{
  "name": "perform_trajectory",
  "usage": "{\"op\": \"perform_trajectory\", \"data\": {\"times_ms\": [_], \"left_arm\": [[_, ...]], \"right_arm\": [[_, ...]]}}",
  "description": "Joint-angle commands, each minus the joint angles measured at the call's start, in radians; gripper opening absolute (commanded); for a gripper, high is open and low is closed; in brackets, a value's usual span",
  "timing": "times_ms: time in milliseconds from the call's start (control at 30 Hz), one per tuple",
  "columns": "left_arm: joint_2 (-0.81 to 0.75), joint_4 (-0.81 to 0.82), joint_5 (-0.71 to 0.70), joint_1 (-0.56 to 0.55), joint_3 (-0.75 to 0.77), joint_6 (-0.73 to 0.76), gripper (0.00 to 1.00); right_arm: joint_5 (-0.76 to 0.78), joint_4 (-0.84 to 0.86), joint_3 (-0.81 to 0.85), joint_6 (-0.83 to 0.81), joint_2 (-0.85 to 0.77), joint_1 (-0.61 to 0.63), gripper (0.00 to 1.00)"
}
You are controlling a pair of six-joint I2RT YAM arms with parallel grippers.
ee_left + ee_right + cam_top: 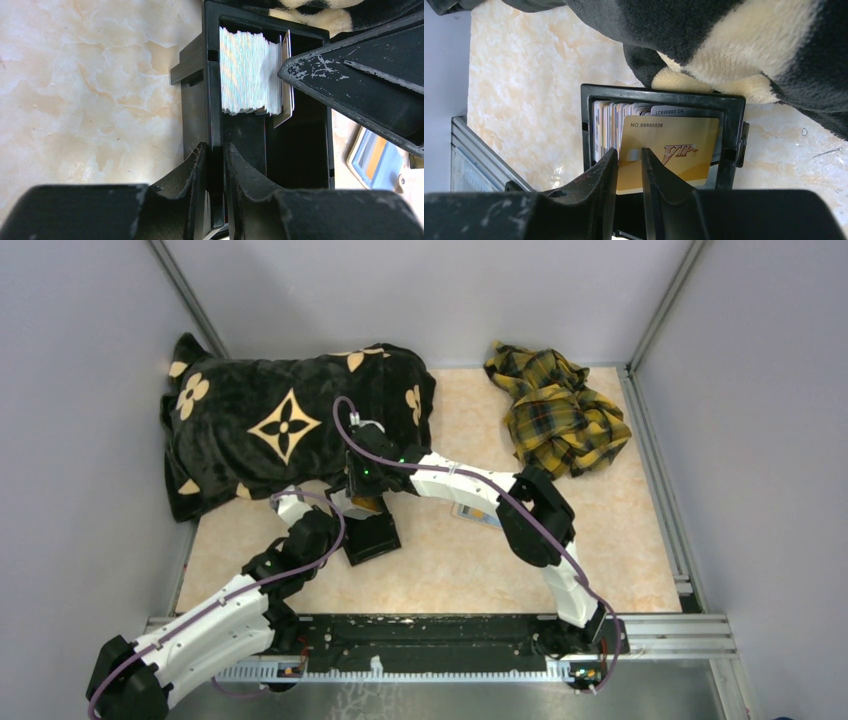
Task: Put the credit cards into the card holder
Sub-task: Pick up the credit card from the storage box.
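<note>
A black open box (372, 538) sits on the marble tabletop and holds a tight upright row of credit cards (247, 70) (606, 125). My left gripper (216, 147) (343, 510) is shut on the box's left wall (192, 100). A gold VIP card (674, 145) leans at the end of the row, its face toward the right wrist camera. My right gripper (629, 152) (284, 71) has its tips on either side of that card's edge, with a narrow gap between the jaws. The black box is the card holder.
A flat pale-rimmed thing with a blue and orange face (372, 160) (475, 512) lies under my right arm. A black plush cushion with cream flowers (280, 430) (724, 40) touches the box's far side. A yellow plaid cloth (555, 410) lies back right. Grey walls surround the table.
</note>
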Motion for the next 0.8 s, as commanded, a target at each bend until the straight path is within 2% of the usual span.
{"op": "perform_trajectory", "data": {"times_ms": [0,267,767], "left_arm": [[0.0,0.038,0.017,0.007,-0.005,0.01,0.25],[0.002,0.045,0.025,0.009,-0.01,0.009,0.25],[0.019,0.061,0.033,0.013,-0.008,0.016,0.24]], "right_arm": [[-0.03,0.07,-0.014,0.014,-0.08,0.004,0.24],[0.002,0.043,-0.014,-0.02,-0.058,-0.003,0.33],[-0.012,0.056,-0.05,-0.025,-0.047,-0.02,0.38]]}}
